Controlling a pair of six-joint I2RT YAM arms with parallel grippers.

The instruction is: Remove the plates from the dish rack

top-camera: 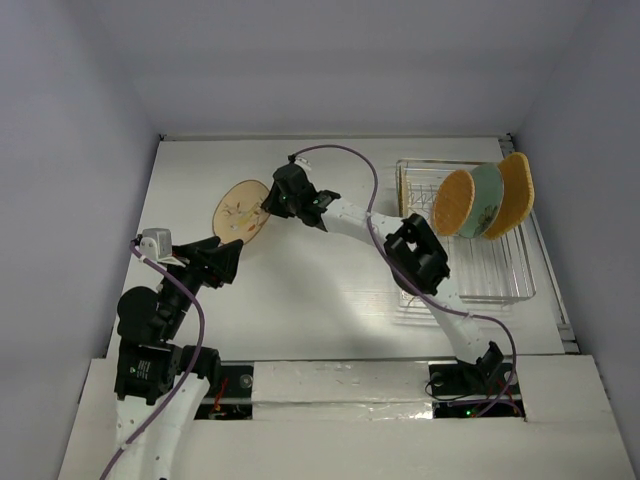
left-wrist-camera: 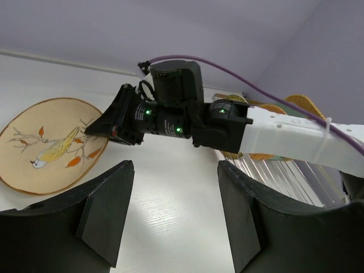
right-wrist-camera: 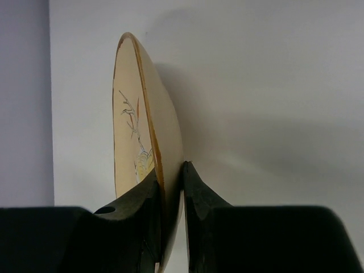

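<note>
Presently the right hand (right-wrist-camera: 170, 176) pinches the rim of the cream plate (top-camera: 238, 210) at upper centre-left, the left hand (top-camera: 226, 258) stands wide and empty below it, and three plates (top-camera: 486, 200) stand in the rack (top-camera: 500, 280) at upper right.

Soft, even light is given from above. In the top view, a bright patch of glare is seen on the white table (top-camera: 345, 305) near its front, and faint shadows are cast beneath the arms. In the right wrist view, a broad diffuse shadow is thrown behind the cream plate (right-wrist-camera: 165, 131), whose rim is rendered sharply; the right gripper's fingers (right-wrist-camera: 136, 205) are left almost black. In the left wrist view, the left gripper's fingers (left-wrist-camera: 105, 210) are slightly blurred, and the dish rack (left-wrist-camera: 296, 170) is streaked with glare.
</note>
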